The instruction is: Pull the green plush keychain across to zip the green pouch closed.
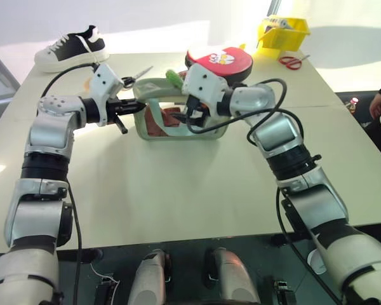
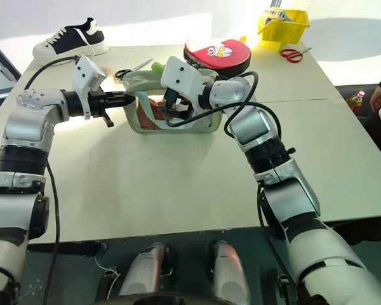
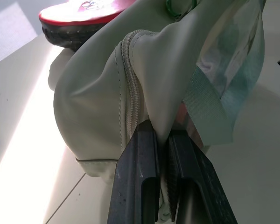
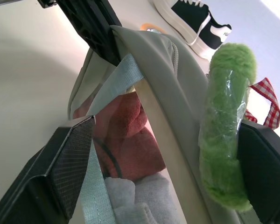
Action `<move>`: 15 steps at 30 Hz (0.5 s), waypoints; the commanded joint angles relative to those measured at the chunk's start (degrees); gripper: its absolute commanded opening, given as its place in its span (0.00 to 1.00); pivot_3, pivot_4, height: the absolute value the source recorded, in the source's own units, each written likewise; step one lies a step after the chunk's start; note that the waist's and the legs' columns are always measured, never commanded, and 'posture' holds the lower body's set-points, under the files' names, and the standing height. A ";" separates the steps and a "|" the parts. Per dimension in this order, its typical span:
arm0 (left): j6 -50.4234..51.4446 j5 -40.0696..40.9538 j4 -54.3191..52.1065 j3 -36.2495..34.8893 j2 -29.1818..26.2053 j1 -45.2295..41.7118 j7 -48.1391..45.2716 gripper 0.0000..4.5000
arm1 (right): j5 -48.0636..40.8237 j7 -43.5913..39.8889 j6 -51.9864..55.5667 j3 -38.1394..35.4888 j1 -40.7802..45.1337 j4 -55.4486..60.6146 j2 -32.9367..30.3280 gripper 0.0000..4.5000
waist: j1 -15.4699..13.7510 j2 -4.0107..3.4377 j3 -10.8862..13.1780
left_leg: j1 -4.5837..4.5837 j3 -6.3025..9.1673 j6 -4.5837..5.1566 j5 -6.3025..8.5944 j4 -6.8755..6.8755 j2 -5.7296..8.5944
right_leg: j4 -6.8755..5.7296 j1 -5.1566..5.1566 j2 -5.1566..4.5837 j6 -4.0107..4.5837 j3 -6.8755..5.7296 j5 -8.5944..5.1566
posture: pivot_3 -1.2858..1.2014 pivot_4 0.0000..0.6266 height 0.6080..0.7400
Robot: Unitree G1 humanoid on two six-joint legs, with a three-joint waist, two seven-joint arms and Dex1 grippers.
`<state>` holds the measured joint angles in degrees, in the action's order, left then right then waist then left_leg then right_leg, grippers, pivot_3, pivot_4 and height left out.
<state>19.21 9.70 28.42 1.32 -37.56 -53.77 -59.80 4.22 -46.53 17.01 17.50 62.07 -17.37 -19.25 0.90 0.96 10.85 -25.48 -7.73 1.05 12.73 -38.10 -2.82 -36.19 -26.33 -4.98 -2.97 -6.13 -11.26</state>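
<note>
Pale sage-green pouch (image 1: 153, 124) with a clear front window, standing on the cream table (image 1: 178, 190) toward its far side, directly in front of a red round pad (image 1: 219, 61). The left gripper (image 1: 134, 108) is clenched on the pouch's left end; in the left wrist view its two black fingers (image 3: 137, 177) pinch a fold of the fabric just beside the zipper seam. The right gripper (image 2: 173, 114) hangs over the pouch's top edge with its jaws spread, one finger (image 4: 60, 177) in front of the clear window and the light blue strap (image 4: 109, 86), the other behind the green plush keychain (image 4: 226, 126). The keychain, a fuzzy lime stick partly wrapped in clear film, lies against the pouch's top edge, between the spread fingers and not yet squeezed. Red and white cloth shows through the window. A black-and-white sneaker (image 1: 72, 48), a yellow bin (image 1: 284, 32) and red-handled scissors (image 1: 293, 61) lie at the table's far edge.
</note>
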 commanded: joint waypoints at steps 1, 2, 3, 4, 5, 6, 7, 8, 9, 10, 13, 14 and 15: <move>-0.70 0.59 -1.77 -1.19 -0.49 -1.16 0.08 0.00 | -1.06 -0.57 0.05 -2.17 1.85 2.45 -0.48 0.56 | -0.03 0.00 0.00 | 0.00 0.00 0.00 0.00 0.00 0.00 | 0.00 0.00 0.00 0.00 0.00 0.00 | 0.52 0.24 1.00; -0.74 0.58 -1.72 -1.17 -0.40 -1.19 0.13 0.00 | -1.41 -0.67 0.67 -2.61 1.88 2.97 -0.57 0.46 | -0.04 0.00 0.00 | 0.00 0.00 0.00 0.00 0.00 0.00 | 0.00 0.00 0.00 0.00 0.00 0.00 | 0.52 0.24 1.00; -0.81 0.54 -1.64 -1.11 -0.29 -1.23 0.18 0.00 | -1.82 -0.73 1.46 -3.12 1.93 3.44 -0.65 0.32 | -0.04 0.00 0.00 | 0.00 0.00 0.00 0.00 0.00 0.00 | 0.00 0.00 0.00 0.00 0.00 0.00 | 0.52 0.24 1.00; -0.93 0.51 -1.52 -1.05 -0.14 -1.29 0.24 0.00 | -2.29 -0.57 2.58 -3.87 2.09 3.92 -0.79 0.21 | -0.04 0.00 0.00 | 0.00 0.01 0.00 0.00 0.00 0.00 | 0.00 0.00 0.00 0.00 0.00 0.00 | 0.52 0.24 1.00; -1.01 0.50 -1.44 -1.02 -0.04 -1.33 0.28 0.00 | -2.60 -0.44 3.35 -4.34 2.19 4.23 -0.89 0.08 | -0.05 0.00 0.00 | 0.00 0.01 0.00 0.00 0.00 -0.01 | 0.00 0.00 0.00 0.00 0.00 0.00 | 0.52 0.24 1.00; -1.09 0.49 -1.32 -0.97 0.08 -1.43 0.30 0.00 | -2.72 -0.16 3.89 -4.89 2.44 4.27 -1.18 0.01 | -0.08 0.00 0.00 | 0.00 0.01 0.00 0.00 0.00 -0.01 | 0.00 0.00 0.00 0.00 0.00 0.00 | 0.52 0.24 1.00; -1.13 0.51 -1.30 -0.94 0.20 -1.47 0.30 0.00 | -2.71 0.14 4.41 -5.52 2.79 4.29 -1.71 0.01 | -0.10 0.00 0.00 | 0.00 0.01 0.00 0.00 0.00 -0.01 | 0.00 0.00 0.00 0.00 0.00 0.00 | 0.52 0.24 1.00; -1.16 0.52 -1.27 -0.92 0.32 -1.52 0.31 0.00 | -2.80 0.34 4.87 -6.13 3.17 4.26 -2.24 0.01 | -0.13 0.00 0.00 | 0.00 0.01 0.00 0.00 0.00 -0.01 | 0.00 0.01 -0.01 0.00 0.00 0.00 | 0.52 0.24 1.00; -1.19 0.51 -1.20 -0.91 0.43 -1.58 0.32 0.00 | -2.98 0.40 5.31 -6.68 3.56 4.25 -2.80 0.01 | -0.15 0.00 0.00 | 0.00 0.01 0.00 0.00 0.00 -0.01 | 0.00 0.01 -0.01 0.00 0.00 0.00 | 0.52 0.24 1.00; -1.25 0.48 -1.16 -0.89 0.52 -1.57 0.33 0.00 | -3.26 0.42 5.83 -7.37 4.02 4.28 -3.51 0.01 | -0.16 0.00 0.00 | -0.01 0.01 0.00 0.00 0.00 -0.01 | 0.00 0.00 -0.02 0.00 0.00 0.00 | 0.52 0.24 1.00; -1.45 0.45 -1.12 -0.89 0.71 -1.41 0.31 0.00 | -3.33 2.13 6.64 -9.92 5.88 3.17 -5.95 0.01 | -0.17 0.00 0.00 | 0.00 0.02 0.00 0.00 0.00 -0.01 | 0.00 0.01 -0.02 0.00 0.00 0.00 | 0.52 0.24 1.00; -1.42 0.48 -1.19 -0.92 0.73 -1.37 0.29 0.00 | -2.99 3.37 6.58 -10.82 6.30 2.34 -6.89 0.01 | -0.15 0.00 0.00 | -0.01 0.02 0.00 0.00 0.00 -0.01 | 0.00 0.00 -0.02 0.00 0.00 0.00 | 0.52 0.24 1.00; -1.43 0.49 -1.19 -0.94 0.74 -1.37 0.27 0.00 | -2.65 4.44 6.44 -11.55 6.48 1.45 -7.72 0.01 | -0.15 0.00 0.00 | -0.01 0.02 0.00 0.00 0.00 -0.01 | 0.01 0.00 -0.02 0.00 0.00 0.00 | 0.52 0.24 1.00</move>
<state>18.66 9.70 28.47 1.32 -36.51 -53.80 -59.61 1.40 -44.30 23.65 9.11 66.62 -15.90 -25.59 0.74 0.96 10.85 -25.48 -7.72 1.06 12.73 -38.10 -2.83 -36.19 -26.32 -5.01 -2.96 -6.13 -11.27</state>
